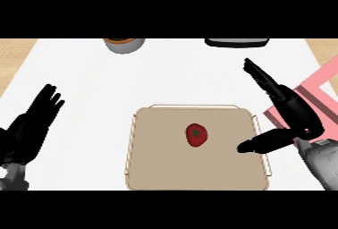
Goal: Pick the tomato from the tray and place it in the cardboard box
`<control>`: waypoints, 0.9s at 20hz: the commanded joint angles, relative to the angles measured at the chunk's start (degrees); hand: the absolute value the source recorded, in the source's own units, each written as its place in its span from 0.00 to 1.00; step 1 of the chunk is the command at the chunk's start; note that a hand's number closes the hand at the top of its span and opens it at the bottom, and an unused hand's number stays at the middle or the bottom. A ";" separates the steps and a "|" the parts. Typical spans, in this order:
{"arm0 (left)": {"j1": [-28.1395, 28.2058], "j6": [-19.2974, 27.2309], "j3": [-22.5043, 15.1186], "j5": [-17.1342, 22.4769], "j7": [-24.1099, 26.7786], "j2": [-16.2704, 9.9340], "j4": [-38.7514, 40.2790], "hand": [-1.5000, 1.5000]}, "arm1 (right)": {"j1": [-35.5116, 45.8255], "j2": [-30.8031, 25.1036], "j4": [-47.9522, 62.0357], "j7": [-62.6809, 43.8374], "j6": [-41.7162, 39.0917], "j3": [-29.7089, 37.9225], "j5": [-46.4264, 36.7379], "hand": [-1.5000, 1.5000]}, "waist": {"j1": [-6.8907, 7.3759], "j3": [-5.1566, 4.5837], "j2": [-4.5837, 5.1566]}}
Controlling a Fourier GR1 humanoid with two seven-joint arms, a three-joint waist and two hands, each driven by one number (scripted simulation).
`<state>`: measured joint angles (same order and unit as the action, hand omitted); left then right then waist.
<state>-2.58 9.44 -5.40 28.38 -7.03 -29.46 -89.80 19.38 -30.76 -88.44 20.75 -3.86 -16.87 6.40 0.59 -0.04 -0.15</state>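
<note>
We see the tomato (196, 135) lying on the tray (158, 170), a little beyond the tray's middle, red with a dark green stem spot facing up. The tray is tan with a thin raised rim and rounded corners, and it sits on the white bench (165, 76) toward the lower centre of the view. Nothing touches the tomato. Our right hand (290, 114) hovers over the tray's right edge with its fingers straight and stretched up and away toward the far side of the bench, while the thumb reaches left over the tray's surface, its tip near the tomato but apart from it; the hand is released and holds nothing. The grey forearm behind it comes in from the lower right corner. Our left hand (30, 127) shows at the left edge, well apart from the tray, fingers up and relaxed, resting and grasping nothing. On the right side of the bench, partly hidden behind the right hand, lies a pink thing (323, 85) with flat straight walls; we cannot tell what it is. At the far edge of the bench stand a grey bowl (123, 44) with a brownish inside, left of centre, and a dark flat object (236, 42) with a pale rim, right of centre; both are cut off by the view's top.
</note>
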 commanded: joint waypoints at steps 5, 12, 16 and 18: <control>0.52 -0.09 -0.24 0.54 -0.98 1.10 -1.03 0.50 | 7.88 -11.35 -5.97 -20.73 -5.87 -10.90 -17.62 0.00 | 0.00 -0.24 -0.33; 1.50 -1.30 0.94 -0.22 -0.64 0.31 -1.80 0.50 | 16.79 -6.39 -7.80 -41.72 -18.18 -17.65 -19.48 0.00 | 0.37 -0.08 -0.06; 2.36 -2.73 2.81 0.28 -1.31 -0.43 -2.51 0.50 | 16.54 1.30 -8.72 -51.65 -20.35 -21.05 -20.82 0.00 | -0.16 -0.03 -0.06; 1.53 -0.35 1.18 -1.24 -2.42 2.02 -4.45 0.50 | 18.82 1.29 -7.16 -53.87 -26.27 -16.08 -14.84 0.00 | -0.33 0.00 0.00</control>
<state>-1.00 8.48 -4.60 27.30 -8.00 -28.23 -92.29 36.83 -31.15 -95.12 -26.29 -23.69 -34.87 -12.18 0.65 -0.10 -0.15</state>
